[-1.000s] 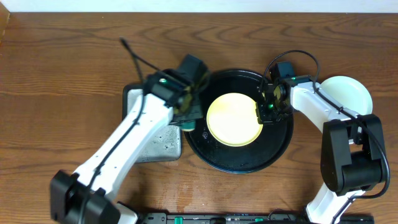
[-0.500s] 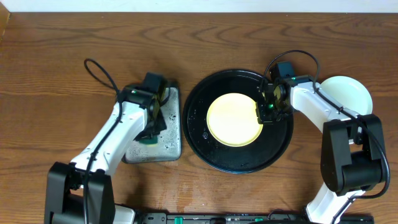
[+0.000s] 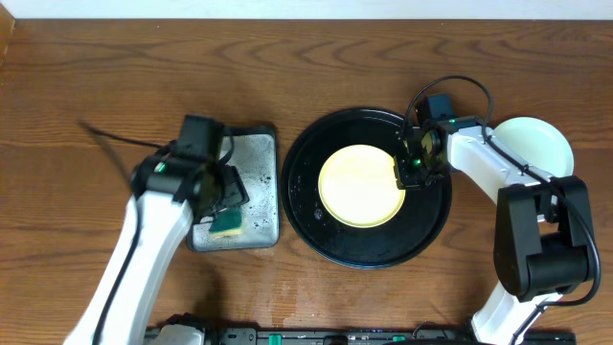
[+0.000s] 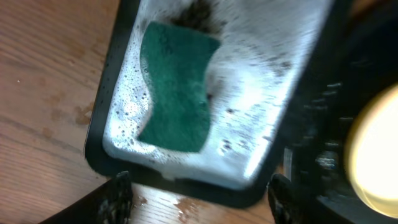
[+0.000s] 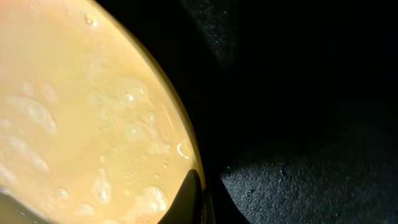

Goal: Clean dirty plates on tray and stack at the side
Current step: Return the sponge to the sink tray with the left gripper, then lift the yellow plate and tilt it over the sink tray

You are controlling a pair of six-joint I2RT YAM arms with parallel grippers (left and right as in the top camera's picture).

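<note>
The overhead camera looks straight down on the wooden table from well above. It takes in the black tray, the yellow plate and the soapy rectangular dish. The left wrist camera looks steeply down from near. The dish and its green sponge fill it, with the left gripper at the lower edge and tray and plate blurred at the right. The right wrist camera sits very close to the plate's rim, the tray beyond. All three views share plate and tray.
</note>
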